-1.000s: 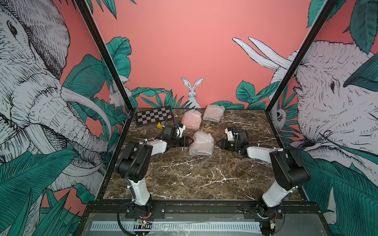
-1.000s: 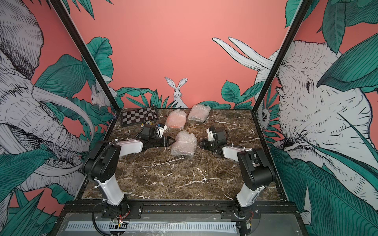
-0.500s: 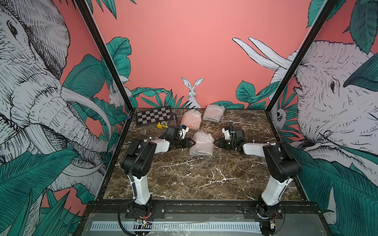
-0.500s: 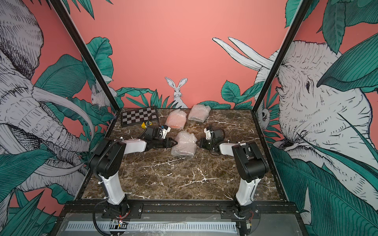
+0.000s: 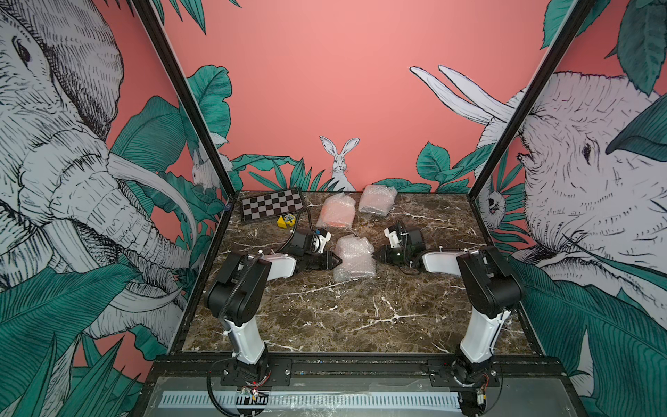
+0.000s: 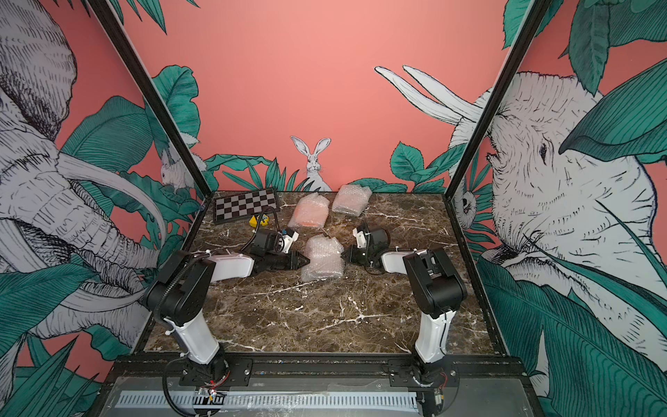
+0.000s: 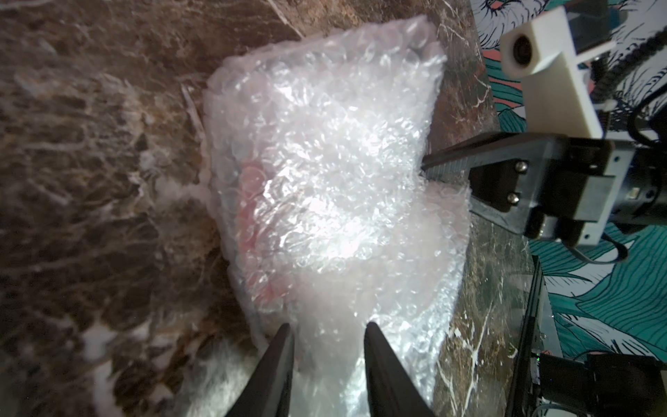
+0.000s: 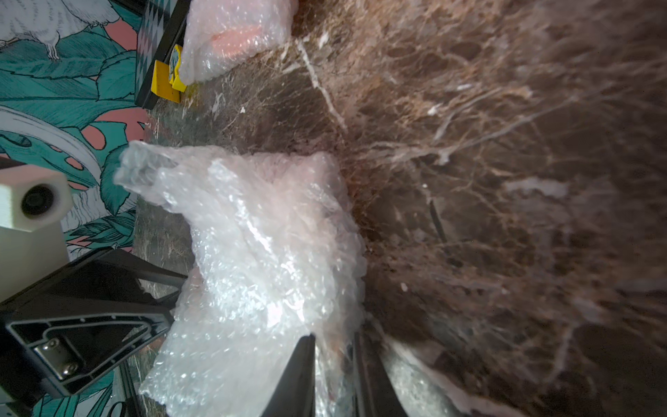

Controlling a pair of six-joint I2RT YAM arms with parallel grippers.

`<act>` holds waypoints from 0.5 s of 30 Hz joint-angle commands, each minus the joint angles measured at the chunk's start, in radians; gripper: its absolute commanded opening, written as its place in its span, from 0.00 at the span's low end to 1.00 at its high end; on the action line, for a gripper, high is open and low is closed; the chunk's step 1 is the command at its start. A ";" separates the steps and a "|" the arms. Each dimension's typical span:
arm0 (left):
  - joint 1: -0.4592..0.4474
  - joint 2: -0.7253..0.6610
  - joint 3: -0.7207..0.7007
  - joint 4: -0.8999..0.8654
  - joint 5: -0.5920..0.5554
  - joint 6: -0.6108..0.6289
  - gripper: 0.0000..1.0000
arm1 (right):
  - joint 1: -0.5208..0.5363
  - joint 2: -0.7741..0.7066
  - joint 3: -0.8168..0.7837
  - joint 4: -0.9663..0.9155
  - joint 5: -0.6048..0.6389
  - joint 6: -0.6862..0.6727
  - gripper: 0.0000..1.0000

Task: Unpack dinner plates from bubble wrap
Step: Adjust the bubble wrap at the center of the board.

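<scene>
Three bundles of bubble wrap lie on the marble table. The middle bundle (image 5: 353,258) (image 6: 323,260) sits between my two grippers. My left gripper (image 5: 337,260) (image 7: 326,326) pinches its left edge, with wrap filling the gap between the fingers. My right gripper (image 5: 377,252) (image 8: 334,335) is narrowly shut on its right edge. A reddish dinner plate (image 7: 252,202) shows faintly through this wrap. The bundle behind (image 5: 337,213) (image 8: 234,39) glows orange from the plate inside it. A third bundle (image 5: 377,200) lies at the back; its contents are hidden.
A checkered board (image 5: 272,207) lies at the back left, with a small yellow block (image 5: 286,221) in front of it. Black frame posts and printed walls close in the table on the left, right and back.
Both arms have reached inward to the middle bundle from either side. Both pairs of jaws have narrowed onto its edges.
</scene>
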 commanded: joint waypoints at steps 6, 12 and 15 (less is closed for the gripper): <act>-0.018 -0.143 -0.037 -0.196 -0.137 0.079 0.42 | 0.034 -0.013 0.017 -0.036 0.001 -0.044 0.24; -0.055 -0.240 0.051 -0.417 -0.305 0.213 0.56 | 0.035 -0.082 -0.005 -0.115 0.094 -0.092 0.33; -0.105 -0.256 0.107 -0.473 -0.359 0.288 0.58 | 0.034 -0.100 -0.023 -0.126 0.119 -0.096 0.34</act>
